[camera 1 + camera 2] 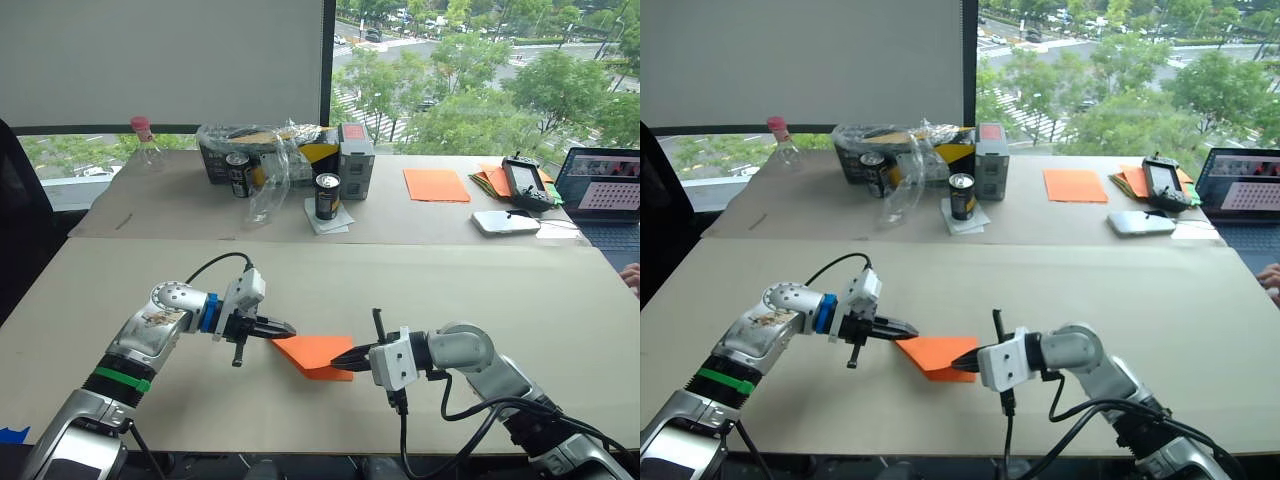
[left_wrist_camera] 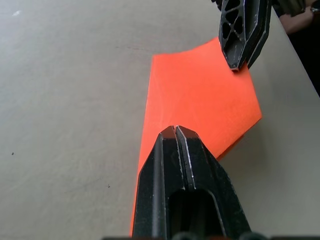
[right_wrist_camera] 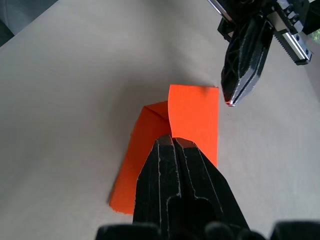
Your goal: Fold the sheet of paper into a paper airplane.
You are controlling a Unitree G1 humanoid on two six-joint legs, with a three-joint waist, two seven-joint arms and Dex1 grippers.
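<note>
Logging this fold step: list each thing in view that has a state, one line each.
sheet of paper: folded into a layered wedge, lying flat on the table.
left gripper: shut, tips near the sheet's corner.
right gripper: shut, tips on the sheet's opposite edge.
uncreased orange sheet: flat, unfolded on the far table.
two cans: upright.
laptop: open, screen lit.

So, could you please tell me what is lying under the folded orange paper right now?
The folded orange paper lies flat on the beige table. Of the shut pincers, left and right, only the right touches it. Anything beneath its layers is covered.
</note>
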